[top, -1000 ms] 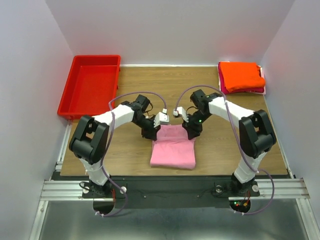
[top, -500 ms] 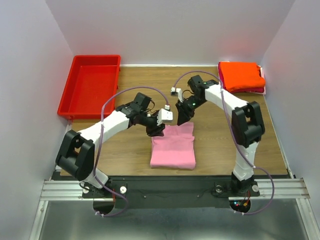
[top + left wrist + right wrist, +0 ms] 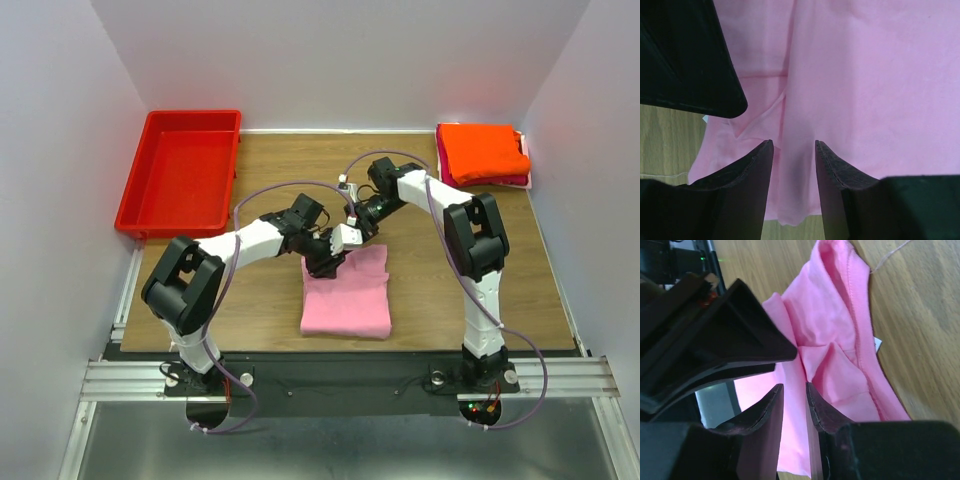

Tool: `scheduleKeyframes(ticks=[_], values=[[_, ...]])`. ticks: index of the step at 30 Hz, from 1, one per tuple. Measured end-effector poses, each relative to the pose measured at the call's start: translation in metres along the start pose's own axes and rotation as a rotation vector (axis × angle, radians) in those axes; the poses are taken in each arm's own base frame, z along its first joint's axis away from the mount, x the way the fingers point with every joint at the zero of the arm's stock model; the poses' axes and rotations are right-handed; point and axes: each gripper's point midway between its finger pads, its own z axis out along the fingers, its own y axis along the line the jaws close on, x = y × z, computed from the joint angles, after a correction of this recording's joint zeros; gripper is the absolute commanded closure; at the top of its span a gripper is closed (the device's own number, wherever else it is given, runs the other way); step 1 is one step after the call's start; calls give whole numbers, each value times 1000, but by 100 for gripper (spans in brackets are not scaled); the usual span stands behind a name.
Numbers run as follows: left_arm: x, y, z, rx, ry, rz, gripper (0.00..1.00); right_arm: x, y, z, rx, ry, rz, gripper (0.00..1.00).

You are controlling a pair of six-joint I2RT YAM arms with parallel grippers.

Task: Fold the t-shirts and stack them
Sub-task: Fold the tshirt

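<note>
The light pink t-shirt is lying folded on the wooden table, close to the near edge between the two arm bases. At its far left corner, the left gripper is being held over the cloth with its jaws partly spread; pink fabric is seen in the gap, but whether it is being pinched cannot be told. The right gripper is being held just beside it over the same far edge, its jaws narrowly apart with a fold of pink between them; a grip cannot be confirmed.

Farther back, a red tray is sitting at the far left, nothing visible inside. At the far right, the orange t-shirt is lying folded upon the darker pink-red t-shirt.
</note>
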Motion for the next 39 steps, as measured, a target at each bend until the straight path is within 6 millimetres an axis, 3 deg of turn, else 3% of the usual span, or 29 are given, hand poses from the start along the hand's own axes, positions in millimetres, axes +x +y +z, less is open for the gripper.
scheduleKeyframes(ticks=[5,7,14,20,26,32,39], values=[[8,2,7,-3,26,-9,65,-2,6,0,-26,-10,26,71],[11,2,9,0,35,-12,80,-3,8,0,-38,-14,37,71],[12,0,10,10,40,4,99,3,2,11,-60,1,63,74],[11,-4,8,22,42,9,100,31,-30,38,-69,67,161,75],[-1,-6,-3,13,28,41,100,35,-30,42,-102,65,187,76],[-26,1,-17,-13,-6,100,100,38,-31,43,-104,67,189,77],[-29,5,-25,-29,0,134,100,46,-32,45,-110,75,195,77]])
